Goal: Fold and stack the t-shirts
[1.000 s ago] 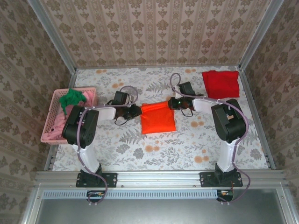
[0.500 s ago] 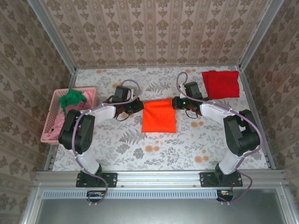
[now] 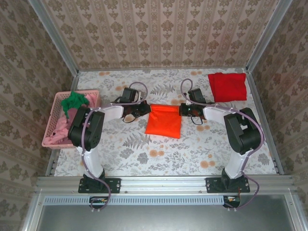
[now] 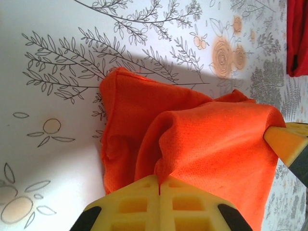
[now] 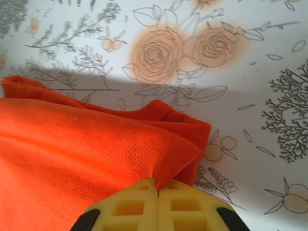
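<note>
**A:** What step is this?

**B:** A fold of the orange t-shirt (image 3: 163,122), I'd say. The left end effector (image 3: 145,109) is clamped on the shirt's far left corner. The right end effector (image 3: 183,110) is clamped on its far right corner. In each wrist view the yellow fingers meet with orange cloth pinched between them.

**A:** How should it be done well?

**B:** Move both arms as a pair, at one height and one pace, so the held edge runs straight and taut. Bring that edge over toward the near hem and lay it flush. Let go only once the cloth rests on the surface (image 3: 144,149). The left wrist view shows the fabric bunched under the grip, so a gentle outward pull first would likely smooth it.

**A:** Where is the shirt relative to the end effectors?

**B:** It lies between them. It spreads from the two pinched corners toward the arm bases, on the middle of the surface. The gripped layer looks slightly raised over another layer beneath it.

**A:** And the stack?

**B:** A folded red t-shirt (image 3: 227,86) lies at the far right, well apart from the orange one, and is probably the base of the stack. The pink lattice basket (image 3: 57,103) on the left holds a green t-shirt (image 3: 74,100).
</note>
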Controlling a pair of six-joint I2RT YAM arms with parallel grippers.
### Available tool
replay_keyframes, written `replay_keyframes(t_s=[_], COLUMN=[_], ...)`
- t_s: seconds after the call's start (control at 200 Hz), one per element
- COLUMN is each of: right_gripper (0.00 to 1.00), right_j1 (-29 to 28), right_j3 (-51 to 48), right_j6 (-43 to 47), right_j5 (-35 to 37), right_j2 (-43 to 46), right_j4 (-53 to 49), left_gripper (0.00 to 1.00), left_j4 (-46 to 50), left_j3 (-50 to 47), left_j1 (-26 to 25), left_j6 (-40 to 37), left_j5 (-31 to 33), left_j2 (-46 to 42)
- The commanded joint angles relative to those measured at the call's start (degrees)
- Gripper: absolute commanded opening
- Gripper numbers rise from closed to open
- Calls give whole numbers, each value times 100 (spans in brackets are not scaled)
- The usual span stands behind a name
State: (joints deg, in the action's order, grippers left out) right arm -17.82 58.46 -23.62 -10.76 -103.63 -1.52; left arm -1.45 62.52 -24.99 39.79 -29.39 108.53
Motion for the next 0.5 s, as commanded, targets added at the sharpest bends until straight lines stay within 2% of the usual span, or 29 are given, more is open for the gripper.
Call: replay_keyframes(t_s=[0.0,0.04,0.095,0.13,0.2,0.26,0.305,0.33,0.4,0.42,0.495], right_gripper=[0,3,16,27,56,73,79,81,83,84,83], right_j1=[43,48,42,44,43,48,51,50,39,35,25], right_j3=[63,31,-50,-123,-306,-458,-628,-745,-1070,-1149,-1467], right_j6=[-257,-287,-320,-311,-256,-285,-384,-461,-785,-890,-1292], right_j5=[314,311,298,266,235,333,417,426,429,418,307], right_j2=[-122,-113,-15,91,363,604,777,868,1100,1166,1333], right_j4=[-97,-81,30,152,375,448,529,600,758,794,1014], left_gripper=[3,11,25,34,52,66,74,84,91,99,100], left_j4=[-90,-90,-88,-91,-100,-156,-231,-289,-390,-391,-421], left_j3=[232,243,237,219,167,41,-98,-181,-395,-450,-618], left_j1=[45,47,42,47,54,56,51,52,52,48,-9], left_j6=[-104,-104,-119,-136,-205,-235,-252,-265,-279,-283,-362], left_j5=[-191,-190,-176,-174,-164,-59,55,99,126,118,-28], left_j2=[175,190,173,139,30,-140,-312,-407,-627,-681,-780])
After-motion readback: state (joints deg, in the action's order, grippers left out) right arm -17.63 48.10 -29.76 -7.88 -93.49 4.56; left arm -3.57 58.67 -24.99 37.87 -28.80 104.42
